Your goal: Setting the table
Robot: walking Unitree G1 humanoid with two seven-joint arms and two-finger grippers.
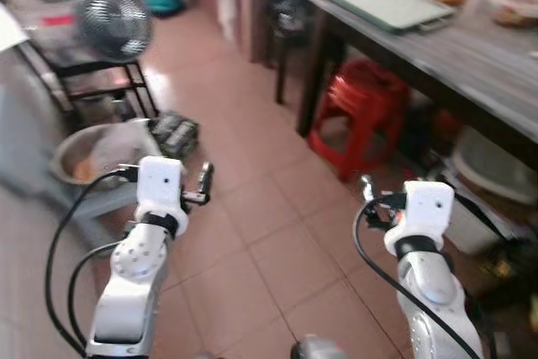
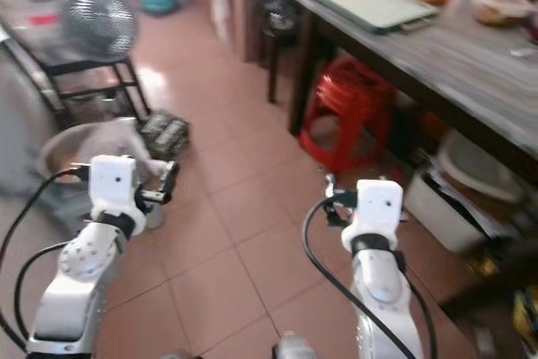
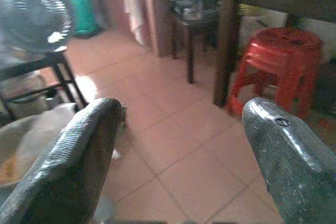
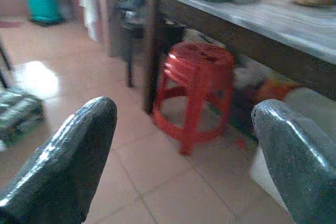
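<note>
From the head views, the left end effector [image 1: 204, 184] and right end effector [image 2: 329, 193] hang empty over the tiled floor [image 1: 252, 233], well apart from the worktop [image 1: 471, 56], where a flat green board [image 1: 387, 2] and dishes of food [image 2: 496, 7] lie; those dishes are likely brittle and best taken by the rim. In the left wrist view the fingers [image 3: 73, 156] stand spread, nothing between them. The right wrist view shows the same released fingers [image 4: 73, 156], facing the red stool [image 4: 197, 80] under the worktop.

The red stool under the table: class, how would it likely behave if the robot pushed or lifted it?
The red stool looks like moulded plastic, so probably light and stiff. It seems to be several stools stacked, so lifting the top one might separate them. On the smooth tiled floor it would likely slide when pushed low, or tip if pushed high on its splayed legs.
</note>
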